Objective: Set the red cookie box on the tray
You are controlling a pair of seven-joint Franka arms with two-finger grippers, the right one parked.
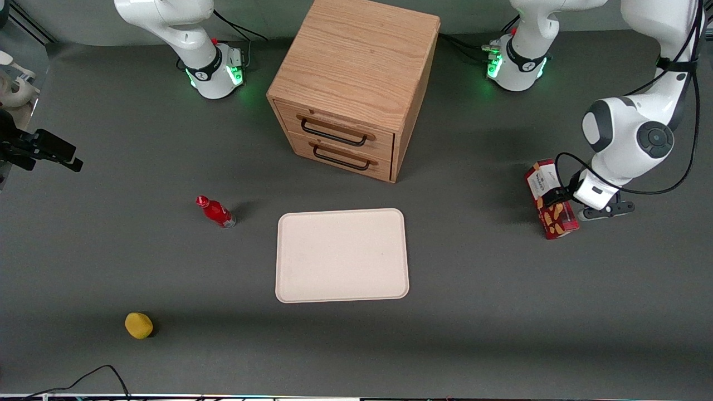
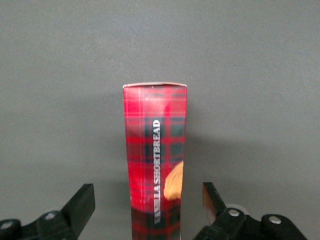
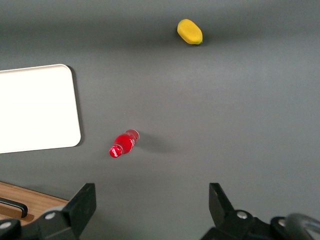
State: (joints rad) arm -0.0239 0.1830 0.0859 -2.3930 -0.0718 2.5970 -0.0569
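- The box [image 1: 548, 199] is at the working arm's end of the table, well apart from the tray [image 1: 341, 255].
- In the front view the box looks tilted, with its white end panel up and its cookie pictures lower; I cannot tell if its lower end rests on the table or is just above it.
- The gripper [image 2: 147, 202] is at the box, low over the table. In the left wrist view the box runs between the two fingers [image 2: 82, 202], and there is a clear gap on each side of it.
- So the gripper is spread around the box and not closed on it; the fingers do not touch the carton.
- I judge that the step in hand is the grasp: the arm is in place at the box, but the box is not yet held.
- The tray lies flat in front of the drawer cabinet [image 1: 356, 83], nearer to the front camera than it, and nothing is on it.
- The next move, I think, calls for closing the fingers evenly on the broad sides, then a lift and a long carry sideways to the tray.
- The carton is long and narrow, so a grip near one end may let it swing; this is a risk.
- A small red bottle [image 1: 216, 211] and a yellow object [image 1: 138, 325] stand toward the parked arm's end and are not in the way.
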